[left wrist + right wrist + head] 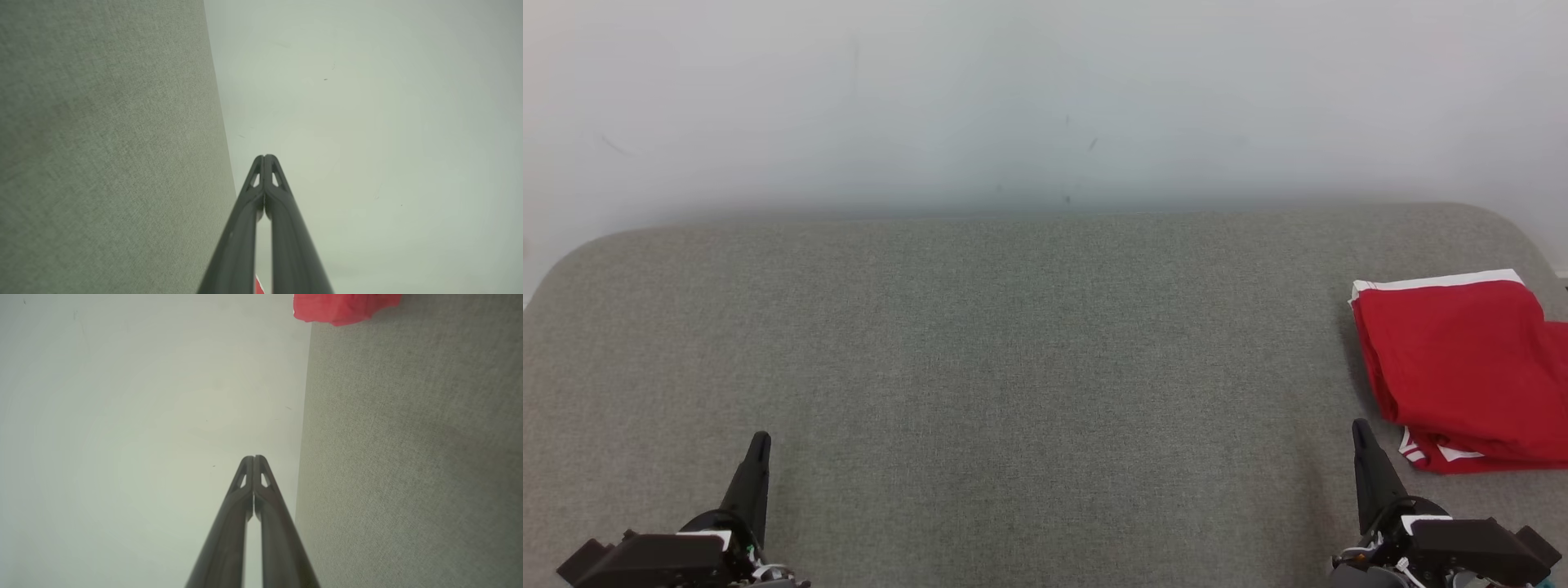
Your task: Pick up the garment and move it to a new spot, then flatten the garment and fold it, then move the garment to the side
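The garment (1462, 367) is red with white trim and lies folded at the right edge of the grey fabric table (1013, 367). The right wrist view catches a corner of the garment (343, 308) at its top edge, and a red sliver of the garment (258, 286) peeks between the fingers in the left wrist view. My left gripper (760, 441) sits at the lower left, shut and holding nothing. At the lower right, my right gripper (1360, 429) is shut and empty too, just left of the garment's near corner and apart from it. Both grippers show tips pressed together in their wrist views (265, 157) (253, 458).
A pale wall (1045, 98) rises behind the table's rounded far edge. The broad grey surface (408, 457) stretches between the two grippers and out to the garment.
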Controlling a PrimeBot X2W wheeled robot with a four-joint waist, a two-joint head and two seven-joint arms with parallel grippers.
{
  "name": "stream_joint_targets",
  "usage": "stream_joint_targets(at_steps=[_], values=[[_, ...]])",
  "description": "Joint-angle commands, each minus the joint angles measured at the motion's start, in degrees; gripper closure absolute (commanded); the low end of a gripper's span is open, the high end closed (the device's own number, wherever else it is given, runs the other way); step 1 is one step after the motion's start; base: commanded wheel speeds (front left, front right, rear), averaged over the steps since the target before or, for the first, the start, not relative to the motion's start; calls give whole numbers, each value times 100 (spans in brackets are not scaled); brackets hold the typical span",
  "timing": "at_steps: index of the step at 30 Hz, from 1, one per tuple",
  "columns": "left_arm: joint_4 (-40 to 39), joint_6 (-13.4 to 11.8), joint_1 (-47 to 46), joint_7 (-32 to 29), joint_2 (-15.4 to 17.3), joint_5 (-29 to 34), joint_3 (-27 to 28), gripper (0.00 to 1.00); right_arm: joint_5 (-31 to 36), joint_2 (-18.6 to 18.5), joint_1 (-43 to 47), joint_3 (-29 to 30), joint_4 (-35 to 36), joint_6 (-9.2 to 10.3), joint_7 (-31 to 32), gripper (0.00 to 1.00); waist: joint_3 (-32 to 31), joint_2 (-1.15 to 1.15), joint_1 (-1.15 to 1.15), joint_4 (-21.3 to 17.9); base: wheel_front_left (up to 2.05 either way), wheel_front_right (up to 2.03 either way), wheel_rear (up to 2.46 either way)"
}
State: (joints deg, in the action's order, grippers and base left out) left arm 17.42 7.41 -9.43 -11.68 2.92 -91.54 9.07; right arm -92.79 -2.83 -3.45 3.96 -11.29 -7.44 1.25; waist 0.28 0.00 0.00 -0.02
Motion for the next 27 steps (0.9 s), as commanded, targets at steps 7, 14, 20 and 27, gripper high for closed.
stream_joint_targets(at_steps=[7,14,20,27], values=[[0,14,-26,-12,-8,-23,3,100,-19,-9,-22,-5,18,-8,8,100,0,0,0,0,0,0,0],[-1,14,-26,-11,-8,-24,2,100,-19,-9,-22,-5,18,-8,8,100,0,0,0,0,0,0,0],[-1,14,-26,-11,-8,-24,2,100,-19,-9,-22,-4,18,-8,7,100,0,0,0,0,0,0,0],[-2,14,-26,-11,-8,-24,0,100,-19,-9,-22,-2,19,-8,7,100,0,0,0,0,0,0,0]])
